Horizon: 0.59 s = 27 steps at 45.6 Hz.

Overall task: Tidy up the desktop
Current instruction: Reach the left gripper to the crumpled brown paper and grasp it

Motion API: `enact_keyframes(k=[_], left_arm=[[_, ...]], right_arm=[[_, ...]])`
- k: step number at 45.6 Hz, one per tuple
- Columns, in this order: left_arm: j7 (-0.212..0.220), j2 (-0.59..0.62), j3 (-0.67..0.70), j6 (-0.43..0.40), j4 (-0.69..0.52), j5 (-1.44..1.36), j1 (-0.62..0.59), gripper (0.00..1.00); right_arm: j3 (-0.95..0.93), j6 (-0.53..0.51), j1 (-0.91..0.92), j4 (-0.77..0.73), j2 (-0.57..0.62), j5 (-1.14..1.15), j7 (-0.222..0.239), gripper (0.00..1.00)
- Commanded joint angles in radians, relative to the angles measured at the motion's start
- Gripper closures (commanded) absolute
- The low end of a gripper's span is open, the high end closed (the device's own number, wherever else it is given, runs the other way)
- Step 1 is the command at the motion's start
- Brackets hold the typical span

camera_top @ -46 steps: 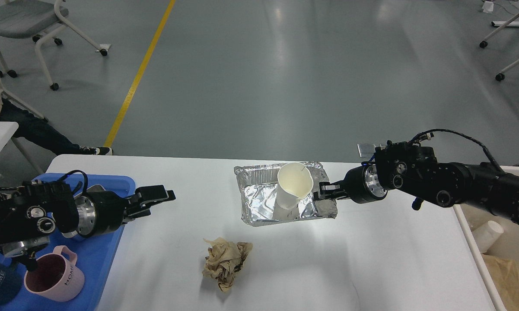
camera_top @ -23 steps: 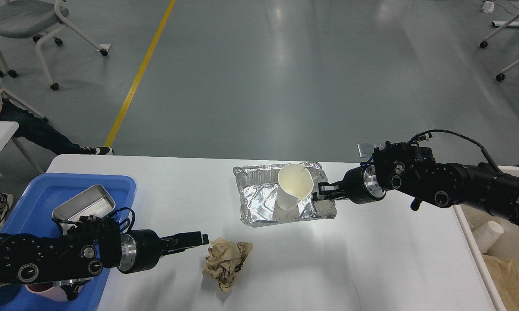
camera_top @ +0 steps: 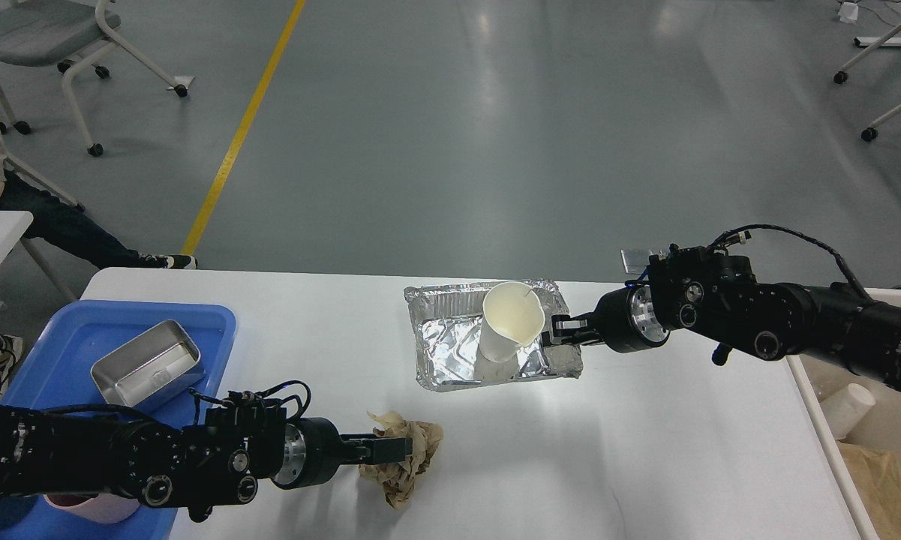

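1. White, matte, round-cornered desktop point(camera_top: 645, 450) fills the lower view.
2. Left gripper point(camera_top: 391, 448) touches a crumpled brown paper wad point(camera_top: 409, 465); its grip cannot be told.
3. Right gripper point(camera_top: 559, 331) pinches the silver foil tray point(camera_top: 450, 345) holding an upright white paper cup point(camera_top: 506, 322).

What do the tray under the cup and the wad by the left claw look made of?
The tray looks like thin aluminium foil: shiny, creased, with crumpled rims. The wad looks like crumpled brown paper, matte and sharply folded, perhaps a napkin or bag.
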<state>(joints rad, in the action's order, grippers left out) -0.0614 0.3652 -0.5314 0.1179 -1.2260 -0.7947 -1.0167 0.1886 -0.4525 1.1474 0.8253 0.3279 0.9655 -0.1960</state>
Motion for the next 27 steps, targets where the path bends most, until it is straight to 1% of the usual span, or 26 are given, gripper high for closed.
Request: enact_keyframes(k=[1, 3, 6, 9, 10, 12, 13, 18, 21, 24, 27], left_arm=[[0.0, -0.035, -0.001, 0.003, 0.026, 0.002, 0.009, 0.06], [0.0, -0.049, -0.001, 0.008, 0.037, 0.002, 0.016, 0.09], [0.008, -0.072, -0.022, 0.009, 0.043, 0.002, 0.02, 0.22], [0.005, -0.095, -0.054, 0.017, 0.048, 0.003, 0.02, 0.33], [0.002, -0.103, -0.065, 0.019, 0.049, 0.003, 0.02, 0.4], [0.0, -0.114, -0.077, 0.019, 0.051, 0.009, 0.021, 0.58], [-0.001, -0.118, -0.082, 0.019, 0.053, 0.014, 0.021, 0.64], [-0.006, -0.124, -0.084, 0.019, 0.051, 0.018, 0.018, 0.86], [-0.027, -0.12, -0.079, 0.019, 0.049, 0.022, 0.013, 0.99], [-0.055, -0.106, -0.076, 0.019, 0.037, 0.022, 0.006, 1.0], [-0.072, -0.088, -0.076, 0.02, 0.008, 0.032, -0.005, 1.0]], right_arm=[[0.0, 0.0, 0.0, 0.0, -0.001, -0.001, 0.0, 1.0], [0.0, 0.0, 0.0, 0.0, -0.003, -0.001, 0.0, 1.0], [0.0, 0.0, 0.0, 0.0, -0.003, -0.001, 0.0, 1.0], [0.0, 0.0, 0.002, 0.0, -0.003, -0.001, 0.0, 1.0], [0.0, 0.0, 0.002, 0.0, -0.003, -0.001, 0.001, 1.0], [0.0, 0.0, 0.002, 0.0, -0.003, -0.001, 0.0, 1.0], [0.0, 0.0, 0.002, 0.0, -0.003, -0.001, 0.0, 1.0], [0.0, 0.0, 0.002, 0.0, -0.003, -0.001, 0.001, 1.0], [0.0, 0.0, 0.002, 0.0, -0.003, -0.001, 0.001, 1.0], [0.002, 0.0, 0.002, -0.002, -0.004, -0.001, 0.0, 1.0], [0.009, 0.0, 0.0, -0.002, -0.009, 0.001, 0.0, 1.0]])
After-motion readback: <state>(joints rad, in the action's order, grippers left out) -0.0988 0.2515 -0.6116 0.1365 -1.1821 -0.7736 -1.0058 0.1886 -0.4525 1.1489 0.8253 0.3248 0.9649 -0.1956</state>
